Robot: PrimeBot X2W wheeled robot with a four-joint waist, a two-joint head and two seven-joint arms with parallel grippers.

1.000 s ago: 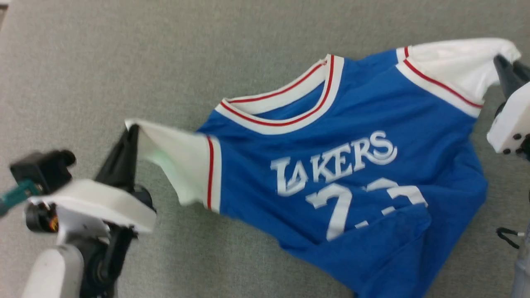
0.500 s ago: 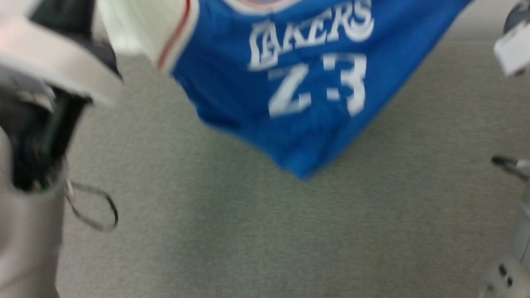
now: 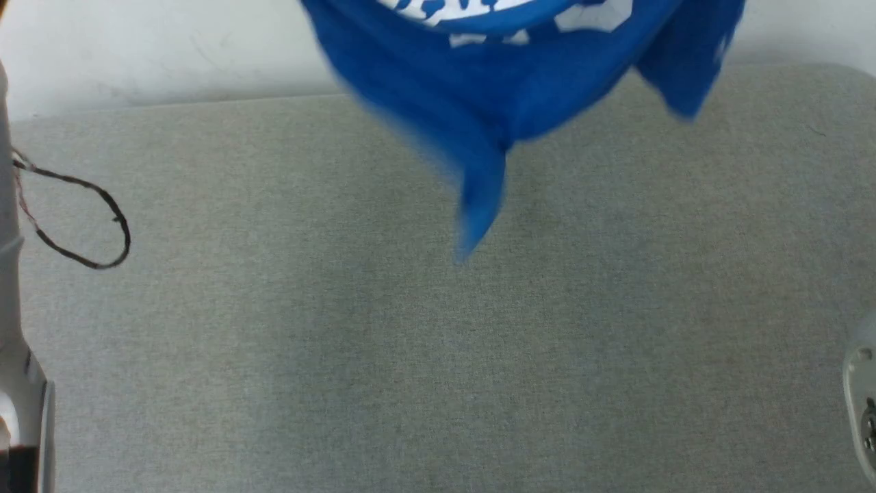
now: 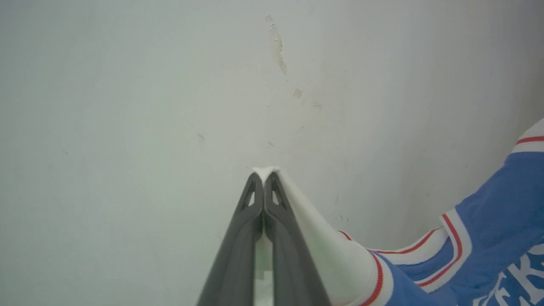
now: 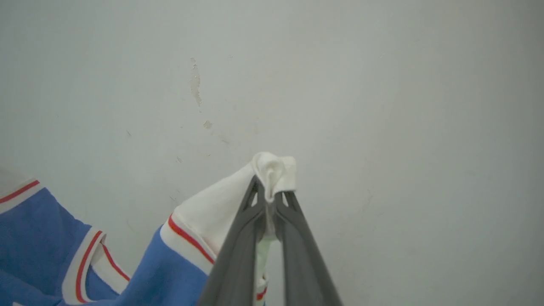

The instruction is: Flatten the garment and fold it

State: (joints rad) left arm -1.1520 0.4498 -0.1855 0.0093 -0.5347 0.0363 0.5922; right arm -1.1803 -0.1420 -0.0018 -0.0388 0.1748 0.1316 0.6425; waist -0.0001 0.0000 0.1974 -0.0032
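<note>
Royal-blue garment (image 3: 445,89) with white red-striped trim, white lettering (image 3: 595,15), grey table (image 3: 438,356), off-white wall (image 4: 127,85)

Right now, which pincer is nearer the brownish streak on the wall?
Left: the streak sits almost straight beyond the left pincer, but off to the side of the right pincer.

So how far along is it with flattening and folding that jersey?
Done: the left gripper and right gripper are each shut on a white sleeve end. In hand: the blue jersey hangs in the air above the grey surface, its lower part bunched and twisted. Left: spreading it flat on the surface, then every fold.
</note>
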